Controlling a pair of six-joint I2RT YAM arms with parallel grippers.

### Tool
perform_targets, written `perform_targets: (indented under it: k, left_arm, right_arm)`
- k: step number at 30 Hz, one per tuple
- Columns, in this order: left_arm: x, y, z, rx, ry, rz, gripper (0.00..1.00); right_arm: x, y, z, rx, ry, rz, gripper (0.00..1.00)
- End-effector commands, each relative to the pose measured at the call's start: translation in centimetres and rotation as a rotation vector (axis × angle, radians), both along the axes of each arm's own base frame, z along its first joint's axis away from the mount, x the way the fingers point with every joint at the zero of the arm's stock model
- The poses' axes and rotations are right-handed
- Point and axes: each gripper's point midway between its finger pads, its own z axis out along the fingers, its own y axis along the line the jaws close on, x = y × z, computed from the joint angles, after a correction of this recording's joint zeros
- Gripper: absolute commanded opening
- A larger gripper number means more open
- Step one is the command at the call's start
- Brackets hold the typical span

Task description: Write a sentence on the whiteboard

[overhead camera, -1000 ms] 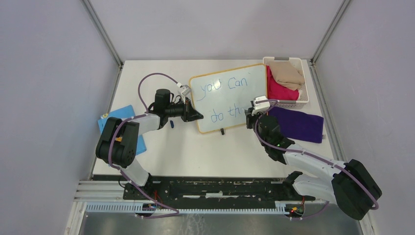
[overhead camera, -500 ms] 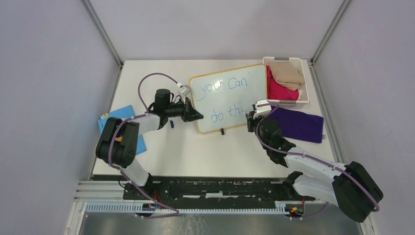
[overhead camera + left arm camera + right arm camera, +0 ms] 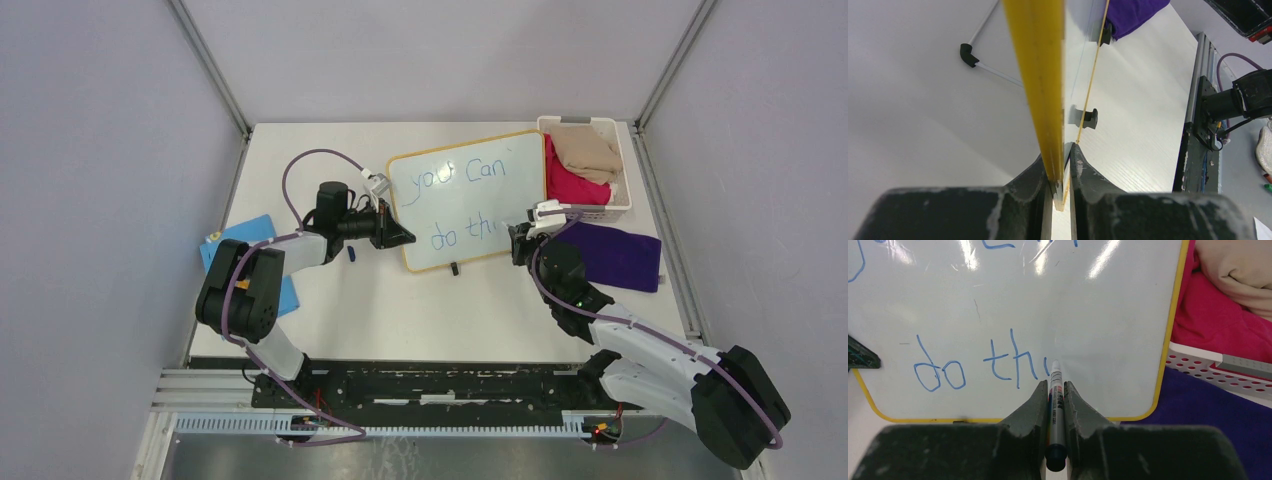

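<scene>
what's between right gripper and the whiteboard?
Only a marker, clamped in the right gripper, its white tip at the whiteboard just right of the sentence. The right wrist view shows it.

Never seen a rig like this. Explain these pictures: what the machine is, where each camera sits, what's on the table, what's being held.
Two robot arms are bolted at the near edge of a white table. One picture looks down from above. The other two come from a camera on each wrist, so each shows that arm's own fingers. The left gripper pinches the yellow edge of a small whiteboard. The right gripper holds a marker with its tip at the board, where blue writing reads "you Can" and "do thi" so far. Nearby lie a basket of clothes, a purple cloth and, far left, a blue cloth.
</scene>
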Motion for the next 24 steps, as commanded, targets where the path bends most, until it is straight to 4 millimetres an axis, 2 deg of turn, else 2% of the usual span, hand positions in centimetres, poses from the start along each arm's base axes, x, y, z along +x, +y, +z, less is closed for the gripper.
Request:
perform_targets:
  k: [1, 9, 24]
  left_arm:
    - [-1.3, 0.6, -4.2, 0.139, 0.059, 0.010, 0.02]
    - [-1.3, 0.6, -4.1, 0.138, 0.058, 0.010, 0.02]
    - [-1.3, 0.6, -4.2, 0.139, 0.061, 0.011, 0.02]
  right_arm:
    - [1.3, -0.2, 4.3, 0.084, -0.084, -0.038, 0.00]
    - [2.1, -0.3, 4.8, 0.099, -0.084, -0.052, 0.00]
    - [2.9, -0.8, 3.4, 0.099, -0.050, -0.078, 0.00]
